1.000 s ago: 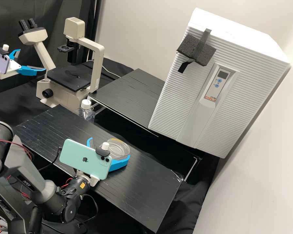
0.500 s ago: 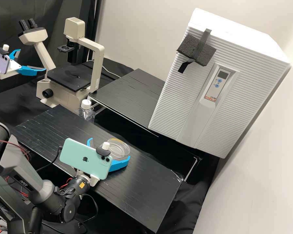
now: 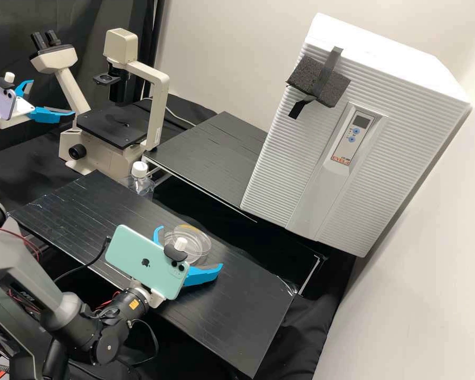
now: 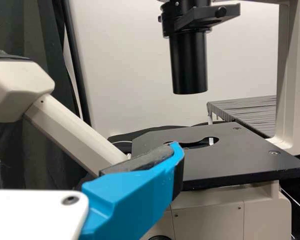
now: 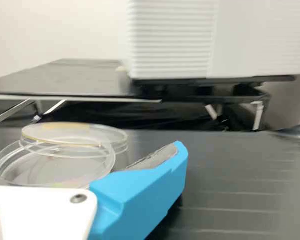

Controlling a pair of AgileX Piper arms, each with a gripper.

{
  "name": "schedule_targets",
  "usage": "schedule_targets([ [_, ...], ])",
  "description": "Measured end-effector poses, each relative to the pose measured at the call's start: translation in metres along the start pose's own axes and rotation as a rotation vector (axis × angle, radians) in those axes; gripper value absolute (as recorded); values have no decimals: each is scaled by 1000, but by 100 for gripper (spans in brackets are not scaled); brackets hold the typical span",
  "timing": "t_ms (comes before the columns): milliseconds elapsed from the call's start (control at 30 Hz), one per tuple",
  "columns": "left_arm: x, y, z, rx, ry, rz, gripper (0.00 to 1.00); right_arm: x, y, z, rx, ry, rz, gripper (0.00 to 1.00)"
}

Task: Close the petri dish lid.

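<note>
Petri dish, right gripper seemingly level

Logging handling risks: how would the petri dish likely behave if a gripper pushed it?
The petri dish looks thin-walled, so probably light and apt to slide. Its parts overlap off-centre, so they might shift apart.

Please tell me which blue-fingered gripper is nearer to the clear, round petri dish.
Right. The right gripper is open, close at the petri dish on the black bench; the left gripper hangs well away, near the beige microscope.
</note>
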Motion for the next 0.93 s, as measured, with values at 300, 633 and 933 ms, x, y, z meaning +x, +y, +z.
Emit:
schedule_targets([
  [300,0,0,0,0,0,0,100,1,3,-14,-15,53,57,100],
  [633,0,0,0,0,0,0,100,5,4,-15,28,71,90,100],
  [933,0,0,0,0,0,0,100,6,9,-9,81,35,143,100],
])
